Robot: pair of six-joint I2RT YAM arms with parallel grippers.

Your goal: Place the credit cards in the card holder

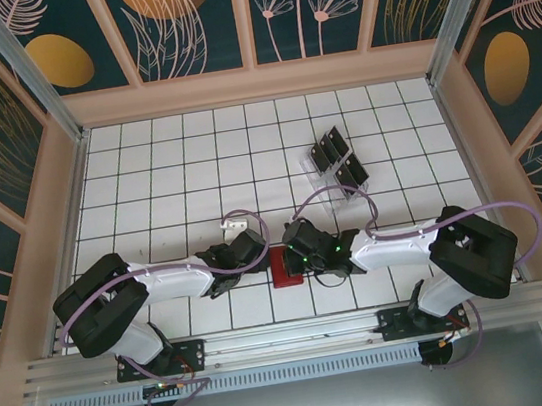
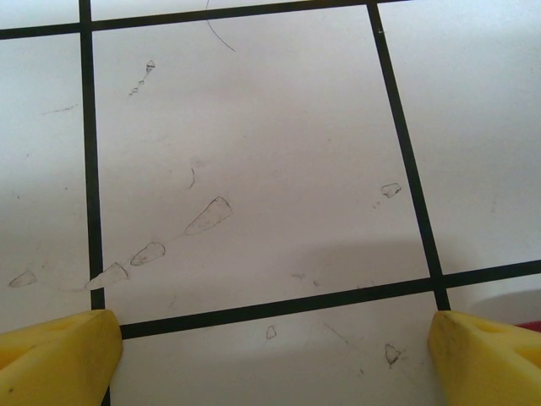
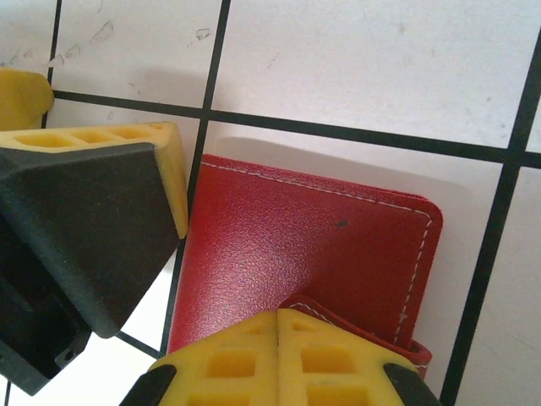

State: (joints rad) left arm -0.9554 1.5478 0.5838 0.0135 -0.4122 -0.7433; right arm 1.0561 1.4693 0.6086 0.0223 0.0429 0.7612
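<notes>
The right gripper (image 3: pixel 277 328) — ribbed yellow fingers pressed together — hangs over a red stitched leather wallet (image 3: pixel 304 245), whose tab curls just right of them. To their left stands the other arm's black-backed yellow finger (image 3: pixel 93 194).

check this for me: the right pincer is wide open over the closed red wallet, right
Not quite. The right pincer is shut, not wide open, with its yellow halves pressed together, and it is over the closed red wallet. The right wrist view shows this.
</notes>
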